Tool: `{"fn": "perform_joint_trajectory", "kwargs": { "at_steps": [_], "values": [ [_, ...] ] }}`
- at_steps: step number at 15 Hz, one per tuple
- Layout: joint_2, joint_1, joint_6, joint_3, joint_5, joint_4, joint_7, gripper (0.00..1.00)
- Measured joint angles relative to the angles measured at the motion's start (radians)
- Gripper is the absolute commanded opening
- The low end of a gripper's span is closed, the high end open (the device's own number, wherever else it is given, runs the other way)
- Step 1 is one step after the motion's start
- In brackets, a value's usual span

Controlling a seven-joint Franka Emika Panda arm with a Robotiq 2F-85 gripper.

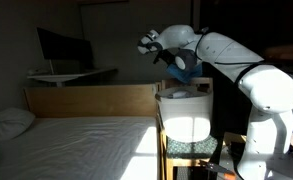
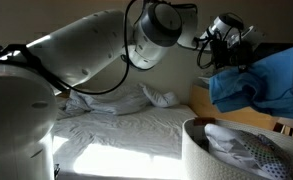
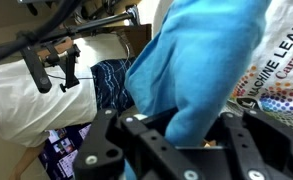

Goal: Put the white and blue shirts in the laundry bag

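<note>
My gripper (image 2: 226, 52) is shut on the blue shirt (image 2: 261, 82) and holds it in the air above the laundry bag (image 2: 208, 158). The shirt hangs down from the jaws and shows in the wrist view (image 3: 201, 60) between the fingers (image 3: 176, 135), and in an exterior view (image 1: 186, 68). The laundry bag is a tall white fabric bag (image 1: 184, 115) with a rolled rim, standing next to the bed. A white shirt with printed patterns (image 2: 241, 150) lies inside the bag and shows below in the wrist view (image 3: 281, 70).
A bed with a white sheet (image 1: 86, 145), a pillow (image 1: 8, 122) and a wooden footboard (image 1: 91, 100) lies beside the bag. A desk with a monitor (image 1: 64, 48) stands behind. Rumpled white bedding (image 2: 136, 100) lies at the bed's far end.
</note>
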Motion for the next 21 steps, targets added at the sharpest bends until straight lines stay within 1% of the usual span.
{"fn": "perform_joint_trajectory", "kwargs": {
  "at_steps": [2, 3, 5, 8, 9, 11, 13, 15, 16, 21],
  "values": [
    [0.000, -0.013, -0.009, 0.000, 0.021, 0.019, 0.014, 0.40],
    [0.000, -0.017, -0.012, 0.000, 0.028, 0.027, 0.020, 0.48],
    [0.000, -0.020, -0.014, 0.001, 0.041, 0.039, 0.034, 0.59],
    [0.000, -0.020, -0.014, 0.005, 0.060, 0.060, 0.046, 0.79],
    [0.002, -0.027, -0.020, 0.027, 0.059, 0.080, 0.048, 0.85],
    [0.014, -0.051, -0.046, 0.094, 0.056, 0.149, 0.057, 0.98],
    [0.026, -0.063, -0.057, 0.151, 0.055, 0.206, 0.063, 1.00],
    [0.028, -0.048, -0.039, 0.169, 0.063, 0.220, 0.063, 1.00],
    [0.029, -0.043, -0.029, 0.194, 0.063, 0.228, 0.063, 1.00],
    [0.028, -0.006, 0.099, 0.320, 0.063, 0.239, 0.061, 1.00]
  ]
}}
